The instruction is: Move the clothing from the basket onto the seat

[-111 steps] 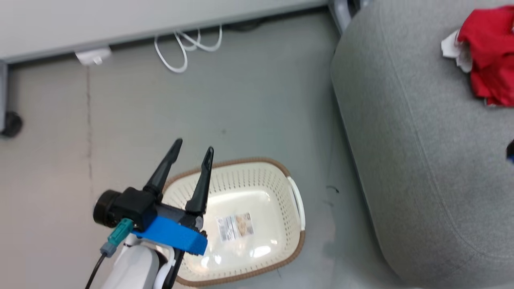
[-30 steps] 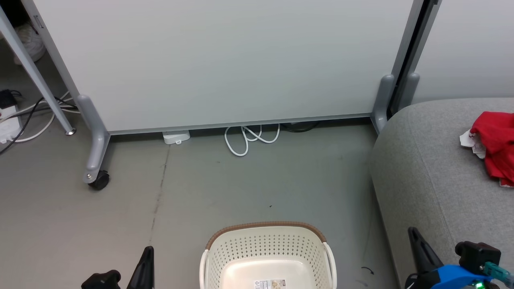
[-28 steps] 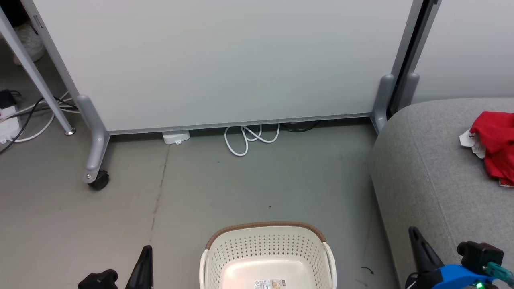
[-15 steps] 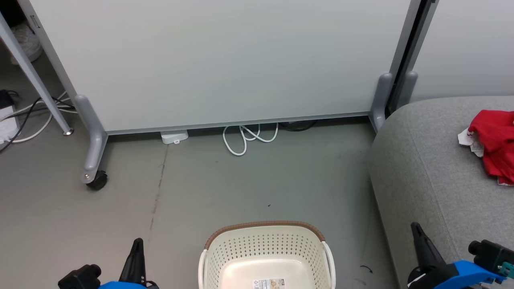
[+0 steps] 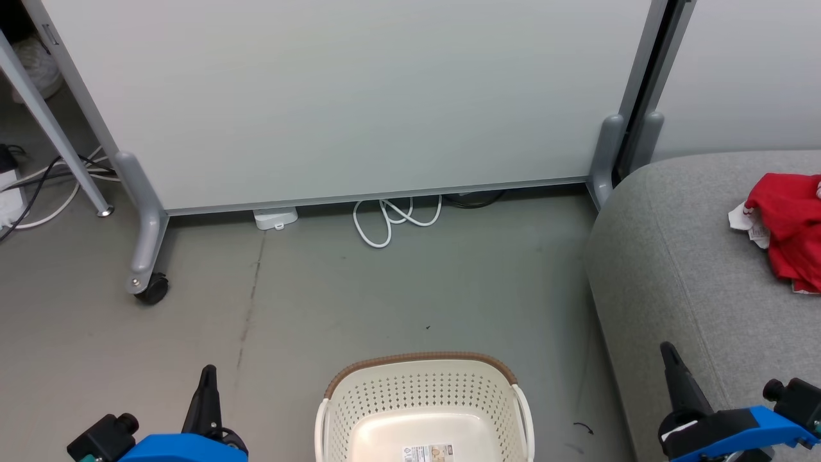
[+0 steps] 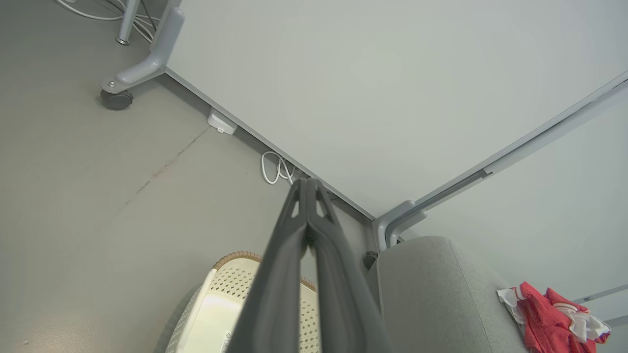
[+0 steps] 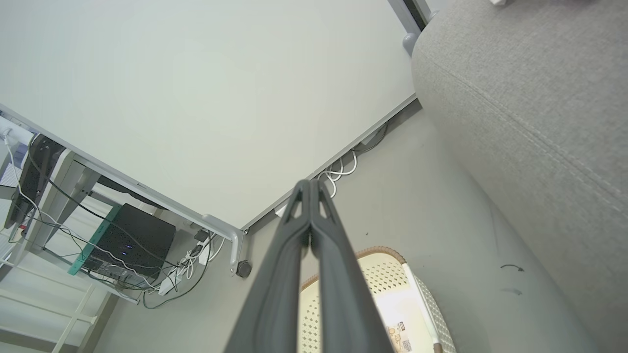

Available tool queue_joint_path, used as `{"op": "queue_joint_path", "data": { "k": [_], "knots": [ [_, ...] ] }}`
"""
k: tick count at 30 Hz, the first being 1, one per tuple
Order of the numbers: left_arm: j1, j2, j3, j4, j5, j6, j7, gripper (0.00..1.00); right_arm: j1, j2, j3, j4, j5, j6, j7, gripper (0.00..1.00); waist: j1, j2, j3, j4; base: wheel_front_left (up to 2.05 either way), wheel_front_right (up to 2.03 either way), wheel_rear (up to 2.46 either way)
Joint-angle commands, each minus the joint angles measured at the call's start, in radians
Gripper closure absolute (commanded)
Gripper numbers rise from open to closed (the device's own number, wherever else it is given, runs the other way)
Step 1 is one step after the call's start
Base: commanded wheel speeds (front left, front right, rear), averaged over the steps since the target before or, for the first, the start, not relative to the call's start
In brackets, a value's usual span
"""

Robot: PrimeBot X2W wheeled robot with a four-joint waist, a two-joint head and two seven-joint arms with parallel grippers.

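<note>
Both pincers are closed tight, dark fingers pressed together, gripping nothing. From the head camera, the left pincer (image 5: 208,380) sits at 7 o'clock above the floor, and the right pincer (image 5: 671,360) sits at 5 o'clock, in front of the near edge of the seat. Each points toward 12 o'clock. In the left wrist camera the fingers (image 6: 287,274) meet in one sharp tip at the centre, and the right wrist camera shows its fingers (image 7: 287,274) the same way.

A pale partition (image 5: 359,96) on grey legs spans the head view from 10 to 2 o'clock. Below it, the grey floor (image 5: 385,295) covers the middle, with a thin dark crack running toward 7 o'clock.

The seat (image 5: 680,269), a large grey cushion with a rounded corner and a stitched seam, takes up the side from 2 to 5 o'clock.

The basket (image 5: 417,360) stands on the floor at 6 o'clock, between the two pincers and just beside the seat. It is cream, perforated, with a brown rim. Its bare bottom shows a small label (image 5: 428,452).

The clothing (image 5: 789,221), a crumpled red heap with white trim, lies on the seat at 3 o'clock, cut off by the picture's edge, well apart from the basket.

A looped white cable (image 5: 391,221) lies at the partition's foot near 12 o'clock, and a black wheel (image 5: 152,292) stands at 9 o'clock.
</note>
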Motion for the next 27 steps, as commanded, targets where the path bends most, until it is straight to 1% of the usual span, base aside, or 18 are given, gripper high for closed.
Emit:
{"op": "queue_joint_path", "data": {
  "k": [1,27],
  "knots": [
    [-0.033,0.001,0.009,-0.019,-0.025,0.000,0.006,1.00,-0.028,-0.006,-0.002,-0.016,0.030,0.000,0.003,1.00,0.0000,-0.0001,0.000,0.000,0.00,0.00,0.00],
    [-0.061,-0.011,0.061,-0.071,-0.312,-0.001,0.088,1.00,-0.056,-0.008,-0.008,-0.025,0.337,0.000,0.040,1.00,0.0000,-0.0001,0.005,-0.012,0.00,0.00,0.00]
  ]
}}
